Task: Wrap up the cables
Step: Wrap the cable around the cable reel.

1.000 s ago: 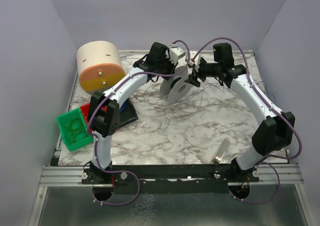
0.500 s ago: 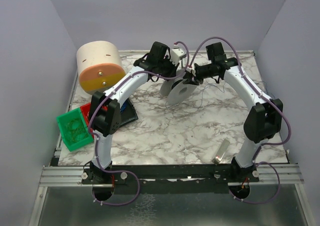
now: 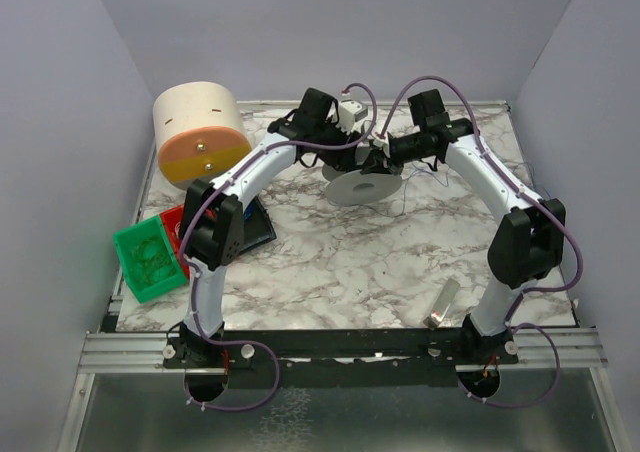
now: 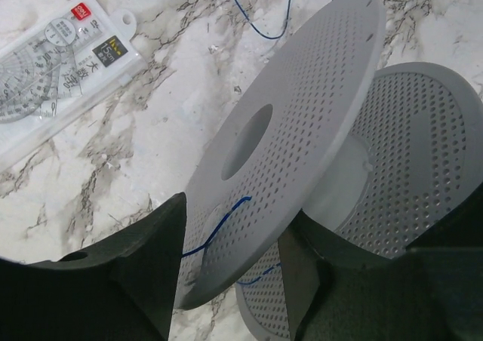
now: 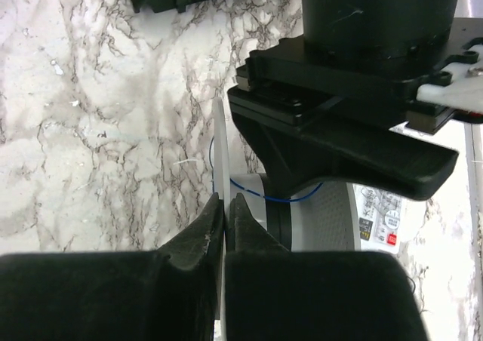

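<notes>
A white perforated spool (image 3: 365, 184) with two flanges sits at the back middle of the table. The cables are one thin blue wire (image 4: 219, 228) that runs over the near flange (image 4: 302, 130) and trails off across the marble (image 3: 405, 200). My left gripper (image 4: 234, 228) is open, its fingers (image 4: 136, 273) straddling that flange's lower rim with a gap. My right gripper (image 5: 226, 201) is shut on the thin edge of a spool flange (image 5: 219, 137), with the wire (image 5: 279, 198) crossing the hub just beyond. Both grippers meet at the spool (image 3: 375, 157).
A clear ruler-set packet (image 4: 60, 77) lies beside the spool. At the left stand a cream and orange drum (image 3: 200, 132), a green bin (image 3: 145, 260), a red box (image 3: 175, 222) and a dark tray (image 3: 258, 227). A small metal piece (image 3: 443, 304) lies near the front right.
My right gripper has moved left and closed on the flange edge. My left gripper has opened off the spool. The spool has turned its near flange towards the front.
</notes>
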### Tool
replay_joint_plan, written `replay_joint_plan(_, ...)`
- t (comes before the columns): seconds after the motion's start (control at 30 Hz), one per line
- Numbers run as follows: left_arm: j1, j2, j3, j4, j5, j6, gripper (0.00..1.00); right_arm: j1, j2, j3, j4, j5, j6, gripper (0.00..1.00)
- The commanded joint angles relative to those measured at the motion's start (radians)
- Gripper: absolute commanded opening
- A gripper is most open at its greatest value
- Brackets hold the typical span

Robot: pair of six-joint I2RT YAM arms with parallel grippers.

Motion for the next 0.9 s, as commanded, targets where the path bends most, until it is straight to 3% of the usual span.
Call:
replay_joint_plan(0.0, 0.021, -0.036, -0.02, 0.023, 0.063, -0.065, 0.51, -0.003, 0.033, -0.021, -0.07, 0.037, 0.002, 0.01)
replay_joint_plan(0.13, 0.02, -0.025, -0.025, 0.033, 0.112, -0.067, 0.33, -0.003, 0.044, -0.005, -0.079, 0.041, 0.009, 0.01)
replay_joint_plan(0.5, 0.023, -0.003, -0.026, 0.04, 0.072, -0.107, 0.04, -0.047, 0.039, 0.045, -0.03, 0.028, 0.105, 0.04)
replay_joint_plan(0.57, 0.023, 0.002, -0.012, 0.044, 0.007, -0.167, 0.0, -0.067, 0.029, 0.047, 0.016, 0.029, 0.175, 0.12)
replay_joint_plan(0.7, 0.023, -0.005, 0.004, 0.047, -0.131, -0.284, 0.0, -0.113, 0.0, 0.031, 0.125, 0.052, 0.32, 0.45)
replay_joint_plan(0.87, 0.024, -0.029, 0.0, 0.048, -0.233, -0.4, 0.0, -0.189, -0.062, -0.052, 0.316, 0.062, 0.534, 0.6)
